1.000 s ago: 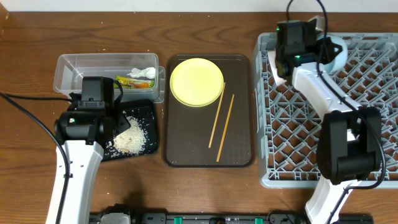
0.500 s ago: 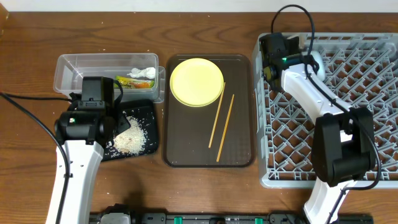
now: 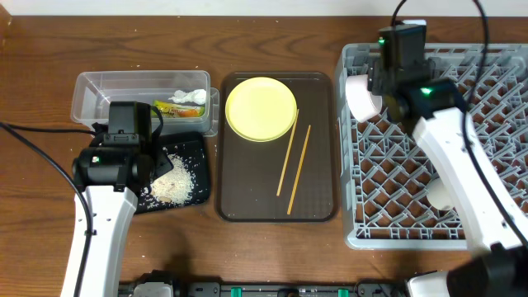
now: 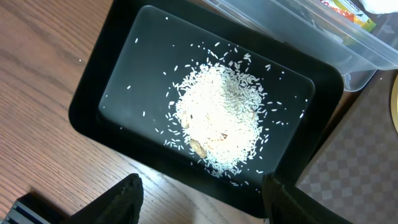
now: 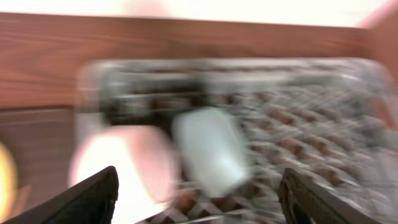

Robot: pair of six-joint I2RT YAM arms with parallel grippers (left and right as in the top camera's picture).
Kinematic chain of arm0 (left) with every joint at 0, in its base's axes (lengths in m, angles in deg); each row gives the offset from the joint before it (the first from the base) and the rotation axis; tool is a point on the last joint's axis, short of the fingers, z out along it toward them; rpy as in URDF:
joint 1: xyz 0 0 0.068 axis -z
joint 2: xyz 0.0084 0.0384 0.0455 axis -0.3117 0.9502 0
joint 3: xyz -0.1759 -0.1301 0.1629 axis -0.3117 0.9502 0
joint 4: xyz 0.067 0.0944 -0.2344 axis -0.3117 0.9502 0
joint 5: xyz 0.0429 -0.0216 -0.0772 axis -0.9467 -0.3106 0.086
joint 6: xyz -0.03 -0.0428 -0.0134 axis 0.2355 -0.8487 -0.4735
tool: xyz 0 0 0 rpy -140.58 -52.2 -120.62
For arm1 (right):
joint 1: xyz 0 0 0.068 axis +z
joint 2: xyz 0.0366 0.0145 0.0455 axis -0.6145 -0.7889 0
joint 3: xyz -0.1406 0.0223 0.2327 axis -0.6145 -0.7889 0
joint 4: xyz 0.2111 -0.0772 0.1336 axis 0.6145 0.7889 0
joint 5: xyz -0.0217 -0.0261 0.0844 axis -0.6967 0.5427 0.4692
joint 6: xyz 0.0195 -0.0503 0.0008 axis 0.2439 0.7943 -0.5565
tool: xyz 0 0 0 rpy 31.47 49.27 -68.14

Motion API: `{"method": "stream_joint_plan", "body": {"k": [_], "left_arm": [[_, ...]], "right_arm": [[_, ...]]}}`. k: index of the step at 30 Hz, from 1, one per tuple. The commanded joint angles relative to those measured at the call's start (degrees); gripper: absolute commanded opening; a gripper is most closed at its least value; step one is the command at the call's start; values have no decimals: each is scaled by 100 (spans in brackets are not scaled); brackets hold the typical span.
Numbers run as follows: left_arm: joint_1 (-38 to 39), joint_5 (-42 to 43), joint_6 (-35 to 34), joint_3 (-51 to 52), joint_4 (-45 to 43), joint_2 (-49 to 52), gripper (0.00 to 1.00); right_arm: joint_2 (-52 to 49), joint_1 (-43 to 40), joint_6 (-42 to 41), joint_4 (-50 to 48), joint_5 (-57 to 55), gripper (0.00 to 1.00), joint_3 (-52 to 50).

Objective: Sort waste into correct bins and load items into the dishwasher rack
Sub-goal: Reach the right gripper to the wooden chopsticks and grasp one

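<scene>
Gaping, seemingly, right fingers [image 5: 93, 196] over rack [image 3: 396, 173]

A dark brown serving tray [image 3: 247, 177], rectangular with rounded corners and a raised rim, lies near the middle of the wooden worktop [image 3: 272, 256]. The left wrist view shows a fine checkered texture on its floor. The worktop's grain runs left to right around the tray. Below the tray, along the worktop's near edge, sits a black rail [image 3: 272, 289] with green spots.

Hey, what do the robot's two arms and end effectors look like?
Both arms have white tubular links and boxy black joint housings. The left arm has a black cable; the right arm shows a green light. End effector fingers are black.
</scene>
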State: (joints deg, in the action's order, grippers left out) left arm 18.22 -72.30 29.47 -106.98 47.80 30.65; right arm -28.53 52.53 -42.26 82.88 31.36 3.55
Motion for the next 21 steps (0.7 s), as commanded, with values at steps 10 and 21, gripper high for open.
{"method": "stream_joint_plan", "body": {"k": [10,21], "left_arm": [[-26,-31,-74,9,22,17,64],[-26,-31,-74,9,22,17,64]], "right_arm": [[-697,1285,-1067,1196,2315,70,-22],[-2175,2173,-2833,1751,1921,66,-22]]}}
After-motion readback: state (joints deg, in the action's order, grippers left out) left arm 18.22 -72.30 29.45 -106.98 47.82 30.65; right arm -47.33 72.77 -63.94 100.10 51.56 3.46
